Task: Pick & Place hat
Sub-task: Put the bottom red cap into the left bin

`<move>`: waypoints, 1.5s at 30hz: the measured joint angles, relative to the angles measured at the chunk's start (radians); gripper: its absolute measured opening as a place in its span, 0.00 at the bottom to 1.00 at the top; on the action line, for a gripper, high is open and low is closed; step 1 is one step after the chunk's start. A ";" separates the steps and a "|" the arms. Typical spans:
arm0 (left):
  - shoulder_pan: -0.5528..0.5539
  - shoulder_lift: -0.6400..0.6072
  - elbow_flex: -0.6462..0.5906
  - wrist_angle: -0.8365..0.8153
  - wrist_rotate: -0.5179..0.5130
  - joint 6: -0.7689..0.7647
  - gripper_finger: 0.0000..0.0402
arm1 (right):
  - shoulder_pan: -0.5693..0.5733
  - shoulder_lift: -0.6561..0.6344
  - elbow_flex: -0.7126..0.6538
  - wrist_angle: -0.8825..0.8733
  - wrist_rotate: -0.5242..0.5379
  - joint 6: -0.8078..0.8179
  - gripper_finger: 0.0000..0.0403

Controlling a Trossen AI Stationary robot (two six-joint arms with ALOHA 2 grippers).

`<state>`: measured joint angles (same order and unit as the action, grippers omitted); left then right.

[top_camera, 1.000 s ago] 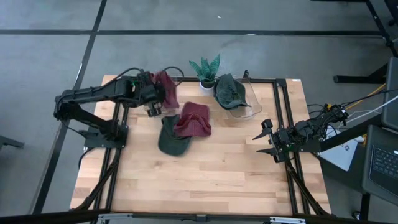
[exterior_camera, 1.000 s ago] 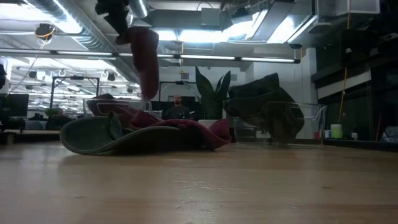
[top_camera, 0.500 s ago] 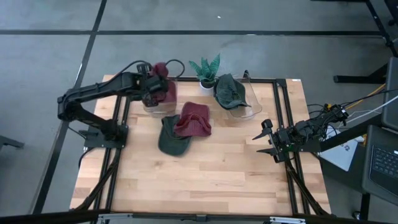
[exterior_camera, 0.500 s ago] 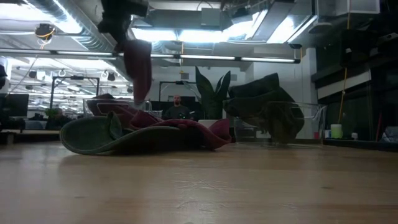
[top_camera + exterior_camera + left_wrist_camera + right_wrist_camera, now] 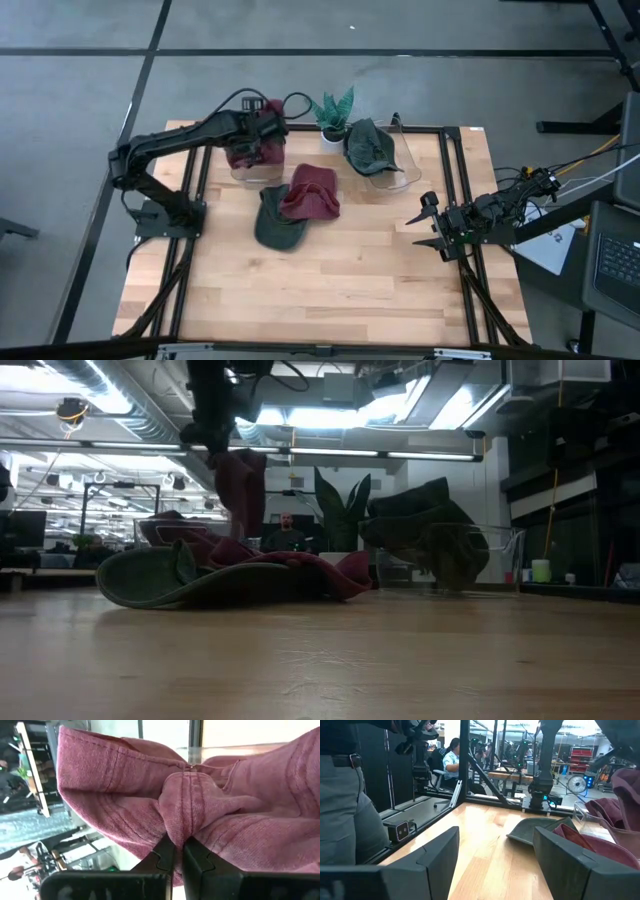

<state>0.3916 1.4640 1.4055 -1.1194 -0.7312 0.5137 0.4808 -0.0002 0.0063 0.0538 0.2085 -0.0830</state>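
My left gripper [image 5: 262, 115] is shut on a maroon hat [image 5: 262, 142], held in the air over a clear bin [image 5: 243, 174] at the table's far left. In the low view the maroon hat [image 5: 240, 495] hangs below that gripper [image 5: 213, 432]. A second maroon hat [image 5: 312, 192] lies partly on top of a green hat [image 5: 274, 226] at the table's middle. Another green hat [image 5: 368, 145] rests in a second clear bin [image 5: 392, 178]. My right gripper [image 5: 428, 226] is open and empty by the table's right edge. My left gripper pinches a bunched fold of the maroon hat's cloth [image 5: 187, 822] between its two fingers [image 5: 164, 856]. The hat [image 5: 242, 510] is lifted clear and hangs slack below the gripper, above the left clear bin.
A small potted plant [image 5: 331, 110] stands at the far edge between the two bins. Black frame rails [image 5: 452, 190] run along the table's left and right sides. Bare wood [image 5: 330, 290] fills the near half. A person [image 5: 287, 535] sits in the room beyond.
My left gripper has swung toward the table's far edge and a little to the right, turning as it went, still shut on the maroon hat. The hat stays lifted and now hangs over the left clear bin.
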 joint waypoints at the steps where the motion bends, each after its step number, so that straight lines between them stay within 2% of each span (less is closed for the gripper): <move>1: 0.003 0.006 0.000 0.012 0.003 0.009 0.02 | 0.000 0.000 0.000 0.000 0.000 0.000 0.63; 9: 0.014 0.029 0.000 0.046 0.066 0.015 0.02 | 0.000 0.000 0.000 0.000 0.000 0.000 0.63; 13: 0.030 0.029 0.000 0.008 0.134 -0.048 0.02 | 0.000 0.000 0.000 0.000 0.000 0.000 0.63; 18: 0.044 0.029 -0.034 -0.056 0.164 -0.110 0.02 | 0.000 0.000 0.000 0.000 0.000 0.000 0.63; 22: 0.060 0.029 -0.076 -0.090 0.242 -0.169 0.02 | 0.000 0.000 0.000 0.000 0.000 0.000 0.63; 35: 0.096 0.029 -0.107 -0.178 0.298 -0.216 0.02 | 0.000 0.000 0.000 0.000 0.000 0.000 0.63; 39: 0.113 0.029 -0.107 -0.179 0.342 -0.215 0.05 | 0.000 0.000 0.000 0.000 0.000 0.000 0.63; 45: 0.137 0.060 -0.107 -0.184 0.341 -0.214 0.11 | 0.000 0.000 0.000 0.000 0.000 0.000 0.63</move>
<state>0.5287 1.5238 1.2984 -1.3029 -0.3902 0.2996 0.4805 -0.0002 0.0063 0.0540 0.2085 -0.0830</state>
